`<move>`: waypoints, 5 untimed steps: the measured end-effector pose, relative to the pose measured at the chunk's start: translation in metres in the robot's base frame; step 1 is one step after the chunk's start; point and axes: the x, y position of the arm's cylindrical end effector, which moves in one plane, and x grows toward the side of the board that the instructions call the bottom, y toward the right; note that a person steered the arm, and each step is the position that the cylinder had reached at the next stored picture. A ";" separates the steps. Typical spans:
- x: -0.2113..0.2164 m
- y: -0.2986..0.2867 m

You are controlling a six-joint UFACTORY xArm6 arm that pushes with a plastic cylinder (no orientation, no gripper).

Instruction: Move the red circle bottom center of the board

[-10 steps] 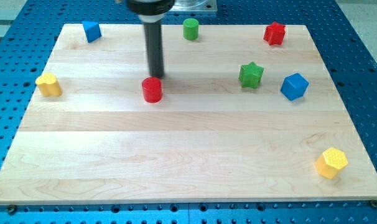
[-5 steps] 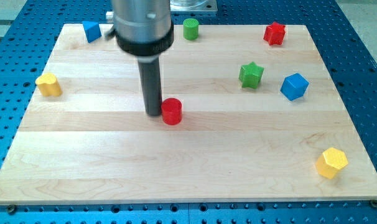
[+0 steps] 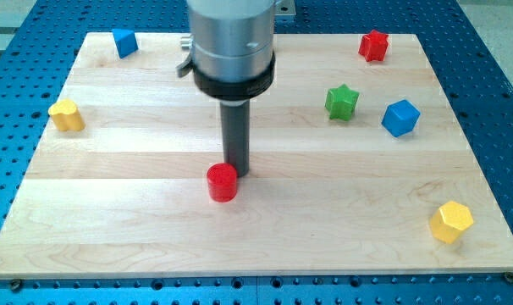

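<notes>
Camera view: red circle (image 3: pixel 223 182) low on the wooden board (image 3: pixel 138 229), a little toward the view's left of centre. My tip (image 3: pixel 237 172) touching its upper right edge. No jaws on this rod, so nothing spread or pinched. Elsewhere: green star (image 3: pixel 342 102), blue cube (image 3: pixel 400 118), yellow hexagon (image 3: pixel 451 222), red star (image 3: pixel 373 45), yellow heart (image 3: pixel 66 114).
</notes>
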 end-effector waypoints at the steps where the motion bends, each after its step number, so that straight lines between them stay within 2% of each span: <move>1: -0.016 -0.018; 2: 0.030 -0.033; 3: 0.040 -0.016; 4: 0.030 0.005; 5: 0.055 0.013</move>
